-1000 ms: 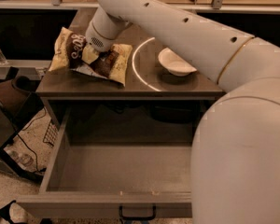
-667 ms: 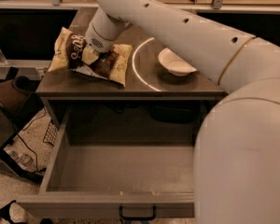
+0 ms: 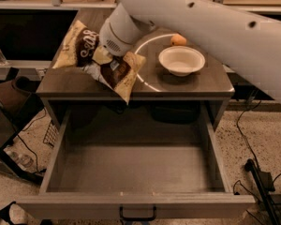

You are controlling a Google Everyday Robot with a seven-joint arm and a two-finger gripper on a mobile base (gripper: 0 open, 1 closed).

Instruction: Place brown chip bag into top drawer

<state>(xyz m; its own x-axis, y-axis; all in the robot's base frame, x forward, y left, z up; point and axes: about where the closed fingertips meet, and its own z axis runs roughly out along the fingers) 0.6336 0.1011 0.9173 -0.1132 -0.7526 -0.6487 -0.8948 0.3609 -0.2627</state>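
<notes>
The gripper (image 3: 104,56), at the end of the thick white robot arm (image 3: 201,18), is sunk into the middle of the crinkled dark-brown and pale-yellow chip bag (image 3: 82,46). The wrist hides its tip, but it has the bag in its grasp. The bag is held up over the left half of the grey metal worktop (image 3: 192,84), one corner poking out over the front edge above the drawer. The wide, shallow grey top drawer (image 3: 84,204) stands pulled fully out below, with its small dark handle (image 3: 137,214) at the front. To the right of the bag, apart from it, is a white round bowl (image 3: 181,60), with a small orange round thing (image 3: 178,40) just behind it.
</notes>
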